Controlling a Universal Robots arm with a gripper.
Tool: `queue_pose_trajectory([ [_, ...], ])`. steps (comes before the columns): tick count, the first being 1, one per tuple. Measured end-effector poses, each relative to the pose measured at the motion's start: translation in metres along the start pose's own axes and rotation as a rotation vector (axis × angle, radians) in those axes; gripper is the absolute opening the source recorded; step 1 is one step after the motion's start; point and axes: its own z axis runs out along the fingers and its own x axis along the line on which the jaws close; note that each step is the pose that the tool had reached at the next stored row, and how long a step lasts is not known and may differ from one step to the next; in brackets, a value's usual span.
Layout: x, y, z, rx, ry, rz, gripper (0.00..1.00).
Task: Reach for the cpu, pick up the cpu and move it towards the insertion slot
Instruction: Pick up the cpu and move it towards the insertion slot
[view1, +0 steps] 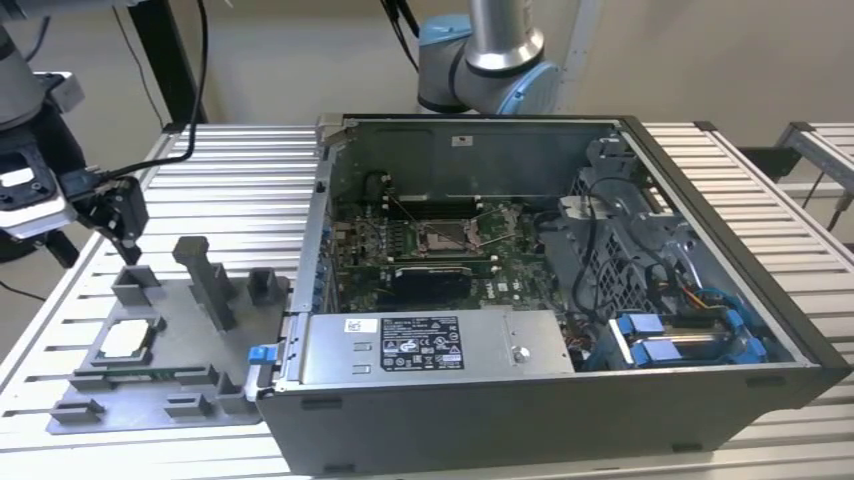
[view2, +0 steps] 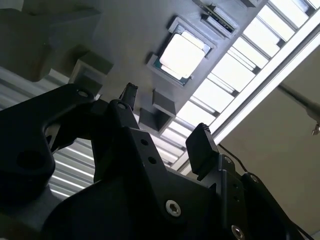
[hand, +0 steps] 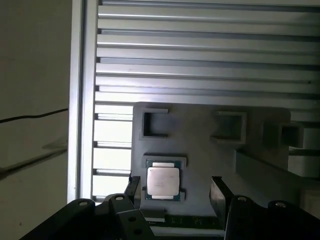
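— Aluminium slats (view1: 227, 160) under the grey tray (view1: 134, 405)?
— Yes, beige wall (view1: 294, 60) behind. I see the chip (hand: 163, 181) seated in that tray; my gripper (view1: 131, 245) hangs above the tray, fingers (hand: 218, 190) apart, empty.

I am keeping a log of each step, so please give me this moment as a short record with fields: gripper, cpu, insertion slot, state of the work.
gripper: open, holds nothing, above the grey fixture at the exterior view's left
cpu: lies flat in a square pocket of the fixture; the first wrist view shows it between the open fingers, untouched
insertion slot: on the green board inside the open computer case, far from the cpu
state of the work: cpu not yet picked up
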Motion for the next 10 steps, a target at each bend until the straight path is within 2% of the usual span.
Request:
queue_pose_trajectory([
  [10,0.0000,-0.0003,0.0081,0.0002,0.0004,0.000,1.00],
])
